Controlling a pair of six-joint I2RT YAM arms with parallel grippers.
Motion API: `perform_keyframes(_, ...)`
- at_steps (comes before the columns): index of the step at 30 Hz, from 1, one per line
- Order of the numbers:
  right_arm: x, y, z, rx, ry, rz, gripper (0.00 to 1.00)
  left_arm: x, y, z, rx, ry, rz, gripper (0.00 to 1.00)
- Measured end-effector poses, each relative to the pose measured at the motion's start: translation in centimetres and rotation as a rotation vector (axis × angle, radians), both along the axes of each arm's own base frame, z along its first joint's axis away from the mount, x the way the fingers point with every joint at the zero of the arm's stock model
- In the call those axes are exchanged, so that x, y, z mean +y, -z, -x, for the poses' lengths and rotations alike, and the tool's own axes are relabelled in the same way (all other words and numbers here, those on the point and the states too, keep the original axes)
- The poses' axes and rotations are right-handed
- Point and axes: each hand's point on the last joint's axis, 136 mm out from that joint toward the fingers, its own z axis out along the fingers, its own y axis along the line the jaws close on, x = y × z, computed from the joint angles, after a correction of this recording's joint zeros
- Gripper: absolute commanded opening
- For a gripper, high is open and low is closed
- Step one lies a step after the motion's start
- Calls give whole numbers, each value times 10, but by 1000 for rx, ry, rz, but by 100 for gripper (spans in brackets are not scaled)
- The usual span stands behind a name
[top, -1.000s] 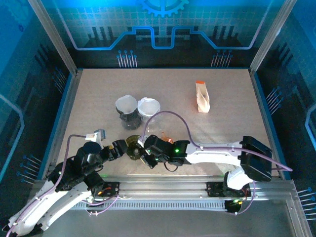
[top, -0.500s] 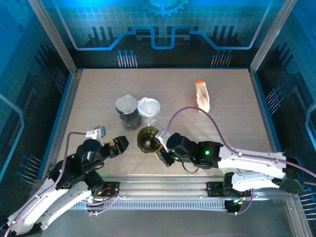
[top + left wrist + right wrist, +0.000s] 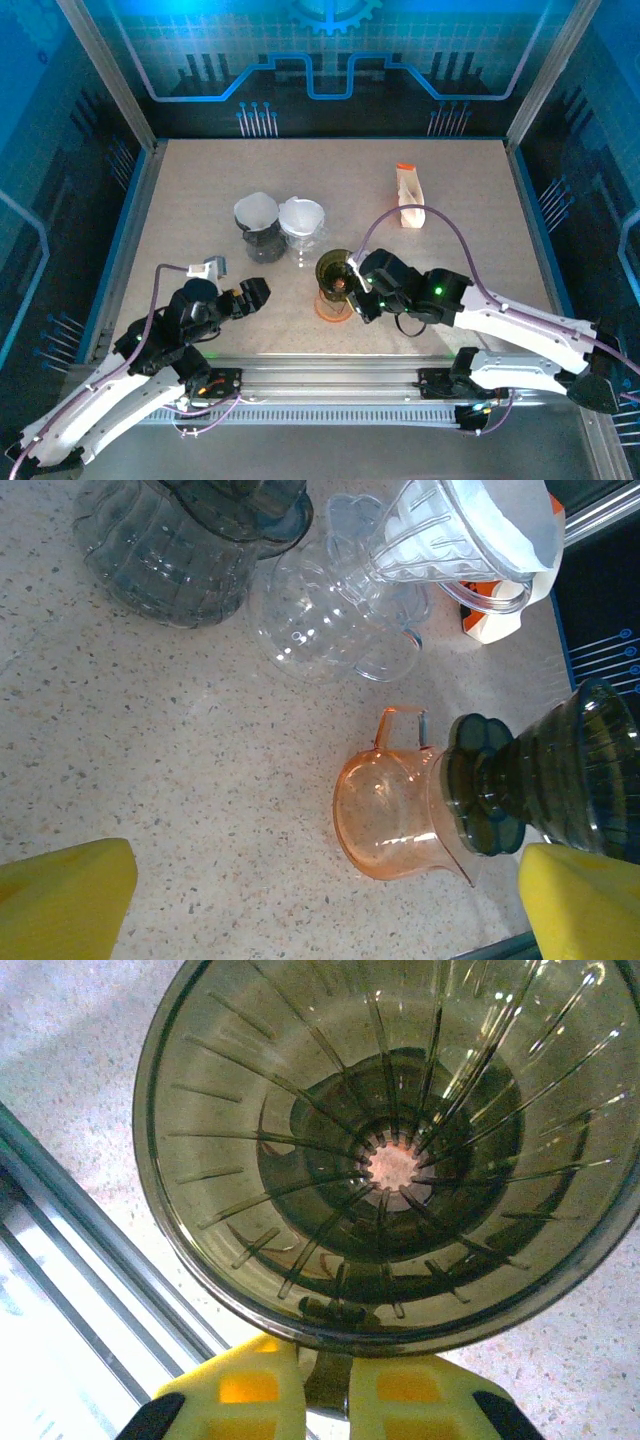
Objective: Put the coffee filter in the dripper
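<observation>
I am gripping the dark dripper (image 3: 335, 268) by its handle, my right hand (image 3: 352, 288) clamped together on it, and it is hanging tilted over the orange jug (image 3: 333, 305) near the middle of the bench (image 3: 200, 180). A white coffee filter (image 3: 302, 214) is sitting in the clear dripper (image 3: 440, 540) just behind the jug, beside a grey dripper (image 3: 257, 214) that is also holding white paper. My left hand (image 3: 252, 292) is hovering left of the jug, fingers (image 3: 65, 900) wide apart, holding nothing. A white packet (image 3: 409, 197) is lying toward the far right.
</observation>
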Motion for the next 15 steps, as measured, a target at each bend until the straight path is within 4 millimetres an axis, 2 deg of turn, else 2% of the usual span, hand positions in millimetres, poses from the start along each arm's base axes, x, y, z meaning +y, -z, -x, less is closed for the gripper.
perform_keyframes(15, 5, 1, 5, 25, -33, 0, 3, -2, 0, -2, -8, 3, 9, 99)
